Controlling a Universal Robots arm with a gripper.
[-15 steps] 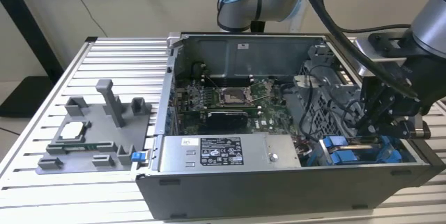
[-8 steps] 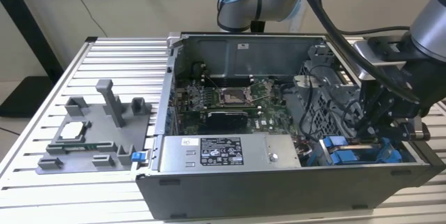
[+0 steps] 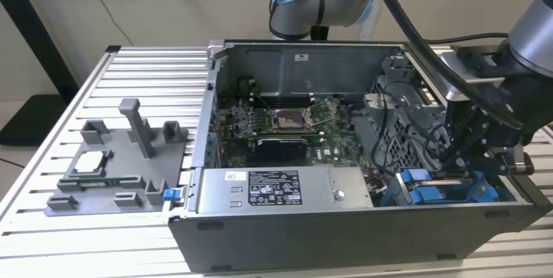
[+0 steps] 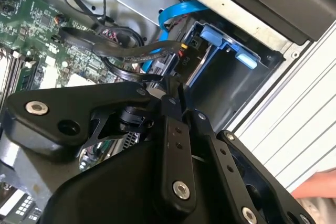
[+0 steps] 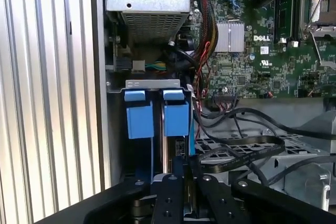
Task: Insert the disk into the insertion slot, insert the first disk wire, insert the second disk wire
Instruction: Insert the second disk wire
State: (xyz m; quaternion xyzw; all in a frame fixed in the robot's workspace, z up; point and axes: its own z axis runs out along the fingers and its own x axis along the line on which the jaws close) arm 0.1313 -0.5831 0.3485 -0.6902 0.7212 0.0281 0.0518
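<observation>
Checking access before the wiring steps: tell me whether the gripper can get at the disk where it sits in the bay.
Probably yes. The gripper already hangs right at the disk in its blue carrier, inside the open computer case. Loose black cables lie beside it, not across it.

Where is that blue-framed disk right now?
In the exterior view, the blue-framed silver disk sits in the open computer case's corner at the view's right, beside the grey labelled power supply box, under the claw.

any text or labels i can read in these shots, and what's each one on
Power supply label: printed lines, too small to read.
Sticker on the back wall: too small to read.
Motherboard: a white maker's logo and tiny markings, none quoted here.
</observation>
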